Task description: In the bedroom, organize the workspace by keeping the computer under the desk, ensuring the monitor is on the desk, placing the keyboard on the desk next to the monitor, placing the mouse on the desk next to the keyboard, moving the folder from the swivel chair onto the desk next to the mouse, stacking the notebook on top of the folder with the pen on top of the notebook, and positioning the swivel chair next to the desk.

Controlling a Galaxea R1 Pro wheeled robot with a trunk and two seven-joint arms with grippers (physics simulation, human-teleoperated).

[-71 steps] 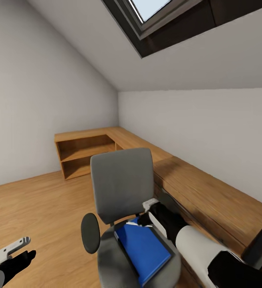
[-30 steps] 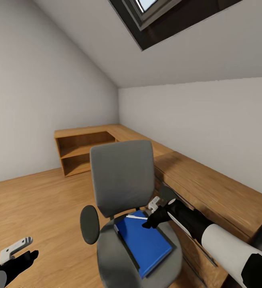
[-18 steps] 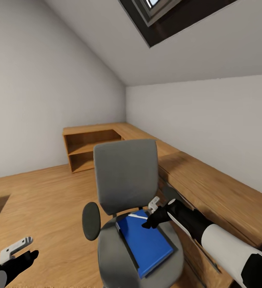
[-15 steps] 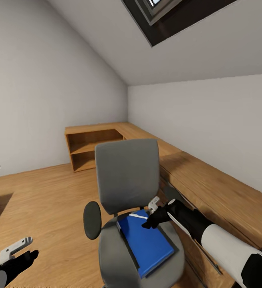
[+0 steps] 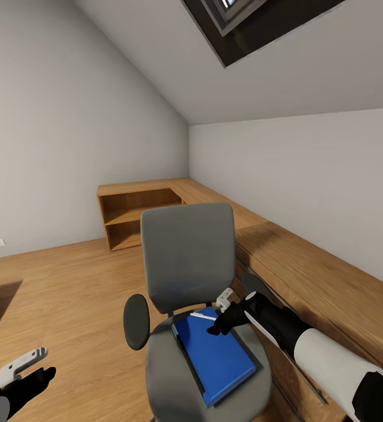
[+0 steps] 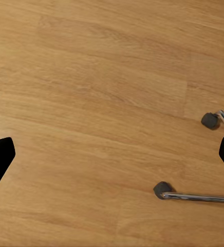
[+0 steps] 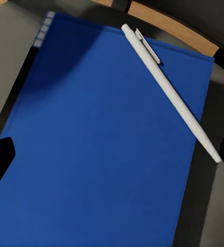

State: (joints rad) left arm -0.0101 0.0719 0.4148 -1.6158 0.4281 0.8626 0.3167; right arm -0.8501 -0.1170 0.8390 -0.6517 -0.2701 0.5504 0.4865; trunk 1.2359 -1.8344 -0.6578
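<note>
Folder [image 5: 218, 358] lies flat on the chair [image 5: 187, 261] seat, a white pen [image 7: 169, 87] loose across its far edge. Right gripper [image 5: 219, 316] hovers just above, fingers apart; left gripper [image 5: 21, 372] hangs low, also apart. Lifting the folder carelessly could roll the pen off onto the floor [image 6: 101, 103].

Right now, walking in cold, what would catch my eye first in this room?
Probably the bright blue folder lying on the seat of the grey swivel chair, with a white pen resting on top of it. The robot's right gripper hovers just above the folder's far end, near the pen. Behind the chair, a low light-wood shelving counter runs along the wall into the corner, under a slanted skylight.
</note>
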